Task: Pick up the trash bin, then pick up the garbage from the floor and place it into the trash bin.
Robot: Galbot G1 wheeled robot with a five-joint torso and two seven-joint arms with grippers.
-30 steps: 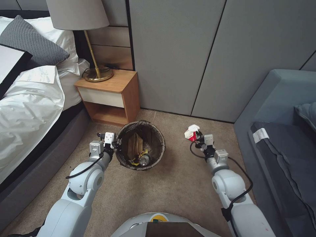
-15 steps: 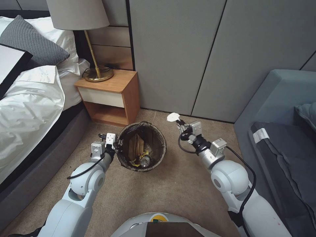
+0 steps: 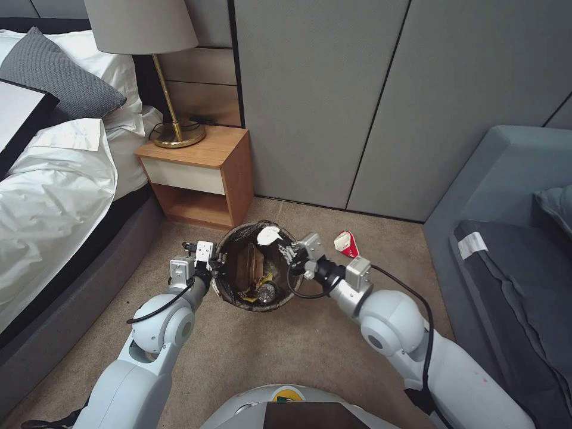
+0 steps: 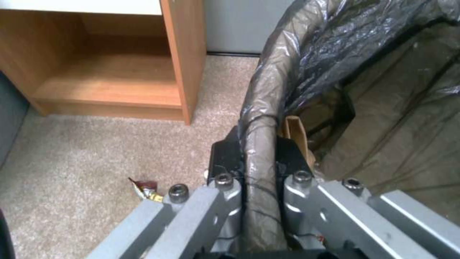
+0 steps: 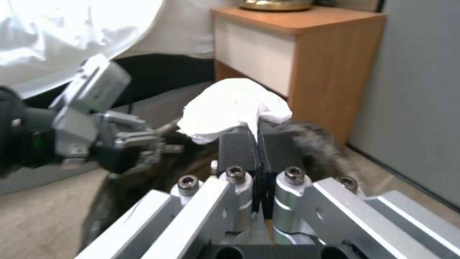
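Beige carpet lies between bed and sofa. The trash bin stands on the floor, the left gripper clamped on its rim. Over its mouth, the right gripper pinches 1 white tissue; releasing comes next. A red-and-white packet, probably 1, awaits.

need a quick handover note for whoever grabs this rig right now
Left pincer: shut on the rim of the small round bin lined with a dark crinkled bag, standing on the carpet.
Right pincer: shut on a crumpled white tissue, over the bin's mouth.
Done: tan paper bag and other litter inside.
Left: release tissue; red-and-white packet and tiny red wrapper lie on the carpet.
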